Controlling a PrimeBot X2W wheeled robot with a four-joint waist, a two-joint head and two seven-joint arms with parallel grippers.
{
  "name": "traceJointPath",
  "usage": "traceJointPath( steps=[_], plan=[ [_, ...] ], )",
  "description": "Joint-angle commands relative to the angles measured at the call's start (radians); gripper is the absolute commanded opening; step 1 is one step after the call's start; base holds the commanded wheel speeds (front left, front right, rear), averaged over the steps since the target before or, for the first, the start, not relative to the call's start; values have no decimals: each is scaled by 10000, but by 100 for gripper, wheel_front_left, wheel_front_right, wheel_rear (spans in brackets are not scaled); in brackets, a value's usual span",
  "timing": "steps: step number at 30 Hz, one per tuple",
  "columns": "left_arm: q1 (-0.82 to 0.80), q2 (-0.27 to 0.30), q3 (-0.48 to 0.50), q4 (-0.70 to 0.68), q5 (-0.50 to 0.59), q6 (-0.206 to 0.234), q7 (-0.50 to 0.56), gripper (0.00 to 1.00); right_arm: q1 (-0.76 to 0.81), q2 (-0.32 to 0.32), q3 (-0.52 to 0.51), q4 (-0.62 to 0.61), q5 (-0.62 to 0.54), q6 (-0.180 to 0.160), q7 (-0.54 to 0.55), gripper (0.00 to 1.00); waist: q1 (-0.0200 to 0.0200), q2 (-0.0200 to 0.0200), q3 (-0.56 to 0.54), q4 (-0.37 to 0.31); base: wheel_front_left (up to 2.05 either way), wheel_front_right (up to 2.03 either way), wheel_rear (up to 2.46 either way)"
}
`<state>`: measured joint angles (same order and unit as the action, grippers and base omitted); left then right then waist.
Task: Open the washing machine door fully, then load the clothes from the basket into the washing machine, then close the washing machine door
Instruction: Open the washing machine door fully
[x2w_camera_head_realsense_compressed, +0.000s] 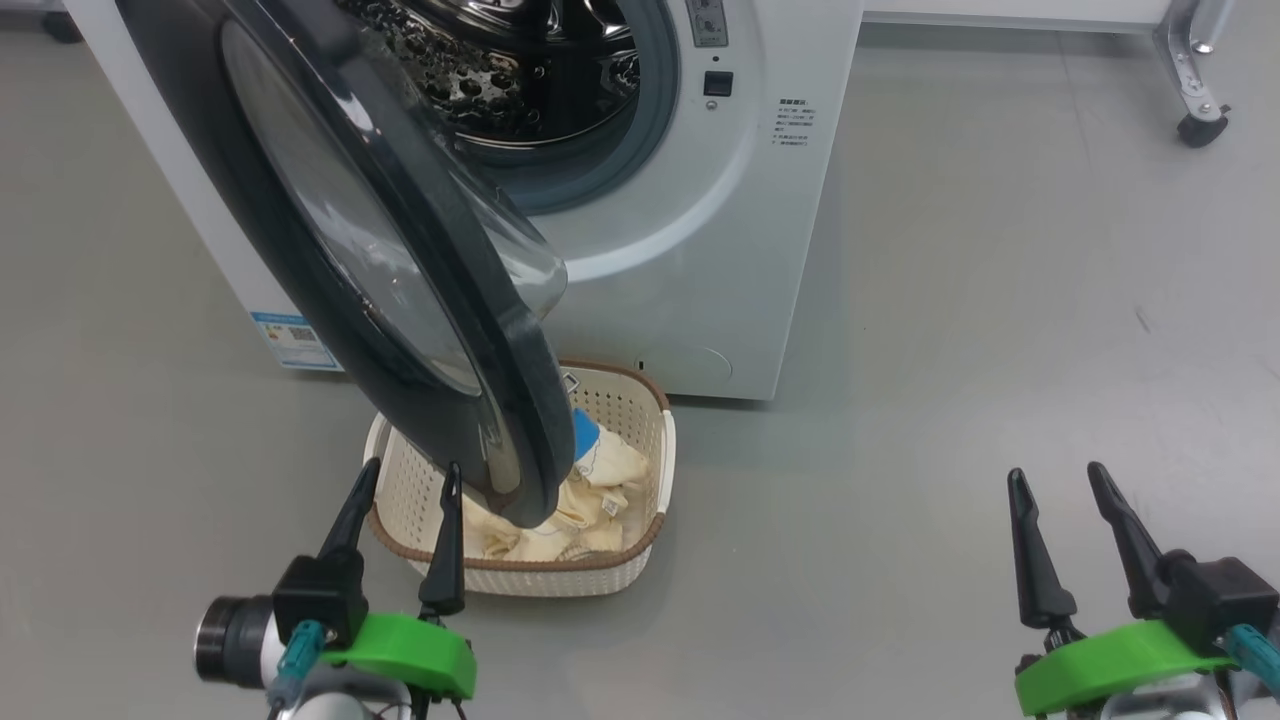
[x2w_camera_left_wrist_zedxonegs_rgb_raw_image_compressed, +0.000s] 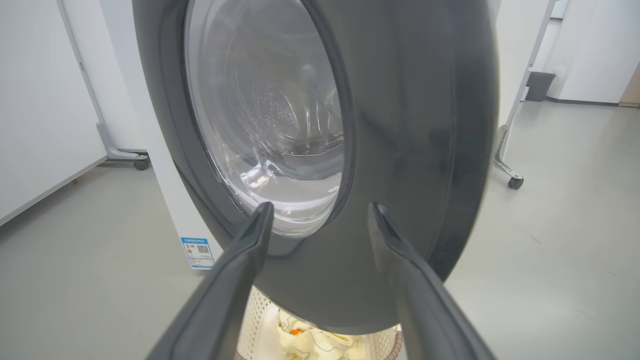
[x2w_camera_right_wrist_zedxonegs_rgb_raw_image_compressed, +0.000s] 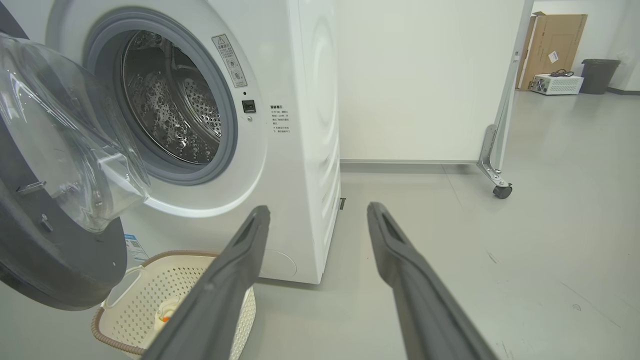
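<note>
The washing machine (x2w_camera_head_realsense_compressed: 690, 230) stands ahead with its door (x2w_camera_head_realsense_compressed: 400, 270) swung partly out, the black rim hanging over the basket (x2w_camera_head_realsense_compressed: 640, 560). The steel drum (x2w_camera_head_realsense_compressed: 520, 70) shows behind it. Cream-yellow clothes (x2w_camera_head_realsense_compressed: 600, 480) with a blue patch lie in the basket, partly hidden by the door. My left gripper (x2w_camera_head_realsense_compressed: 410, 490) is open and empty, just in front of the door's lower rim (x2w_camera_left_wrist_zedxonegs_rgb_raw_image_compressed: 400, 150), its fingers at the basket's near-left edge. My right gripper (x2w_camera_head_realsense_compressed: 1060, 480) is open and empty over bare floor to the right. The right wrist view shows the drum opening (x2w_camera_right_wrist_zedxonegs_rgb_raw_image_compressed: 170, 100) and basket (x2w_camera_right_wrist_zedxonegs_rgb_raw_image_compressed: 145, 310).
Grey floor (x2w_camera_head_realsense_compressed: 1000, 300) spreads to the right of the machine. A wheeled white partition leg (x2w_camera_head_realsense_compressed: 1195, 90) stands at the far right; its caster (x2w_camera_right_wrist_zedxonegs_rgb_raw_image_compressed: 500, 190) is on the floor well to the right of the machine. A cardboard box (x2w_camera_right_wrist_zedxonegs_rgb_raw_image_compressed: 555, 40) and dark bin (x2w_camera_right_wrist_zedxonegs_rgb_raw_image_compressed: 600, 75) sit far off.
</note>
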<state>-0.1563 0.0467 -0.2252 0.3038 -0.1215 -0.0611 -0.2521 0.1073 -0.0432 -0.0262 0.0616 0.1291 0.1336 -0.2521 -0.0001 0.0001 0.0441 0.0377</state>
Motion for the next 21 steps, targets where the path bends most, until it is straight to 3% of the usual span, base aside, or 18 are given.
traceJointPath(
  steps=[1, 21],
  plan=[
    [-210, 162, 361, -283, 81, 16, -97, 100, -132, -71, 209, -410, -54, -29, -54, 100, 1, -1, 2, -4, 0, 0, 0],
    [-359, 151, 397, -180, -43, 9, -97, 100, -56, -70, 353, -508, -153, -29, 111, 100, 1, -1, 26, -23, 0, 0, 0]
  ],
)
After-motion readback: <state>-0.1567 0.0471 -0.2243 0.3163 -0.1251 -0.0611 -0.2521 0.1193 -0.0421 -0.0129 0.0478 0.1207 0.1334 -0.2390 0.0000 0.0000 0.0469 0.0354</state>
